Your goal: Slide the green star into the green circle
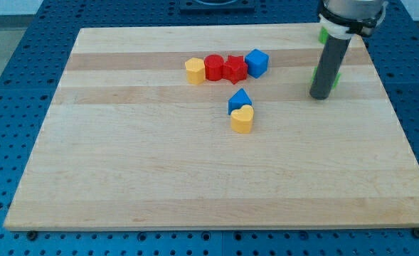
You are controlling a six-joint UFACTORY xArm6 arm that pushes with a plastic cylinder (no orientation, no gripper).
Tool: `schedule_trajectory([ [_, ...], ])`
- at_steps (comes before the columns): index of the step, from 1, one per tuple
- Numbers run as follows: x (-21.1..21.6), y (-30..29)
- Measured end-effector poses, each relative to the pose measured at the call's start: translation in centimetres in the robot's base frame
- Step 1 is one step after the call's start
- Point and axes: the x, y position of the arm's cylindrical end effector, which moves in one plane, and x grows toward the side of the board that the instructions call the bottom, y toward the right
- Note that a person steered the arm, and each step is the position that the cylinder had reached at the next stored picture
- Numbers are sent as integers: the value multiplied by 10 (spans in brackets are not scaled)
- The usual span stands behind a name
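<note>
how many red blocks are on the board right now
2: a red cylinder and a red star, touching, in the row near the view's top. The rod may hide others.

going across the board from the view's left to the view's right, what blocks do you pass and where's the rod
yellow block → red cylinder → red star → blue cube → my tip, with green bits showing behind the rod. The blue triangle and yellow heart overlap the row's span, so they are left out.

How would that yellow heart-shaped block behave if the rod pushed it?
The yellow heart-shaped block looks rigid, squat and flat-bottomed, so it would probably slide on the smooth wooden board, not roll or tip. It touches the blue triangular block, which may move along.
</note>
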Motion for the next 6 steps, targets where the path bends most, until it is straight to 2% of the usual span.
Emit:
schedule_trajectory([
  [3,-38,29],
  [6,-87,30],
])
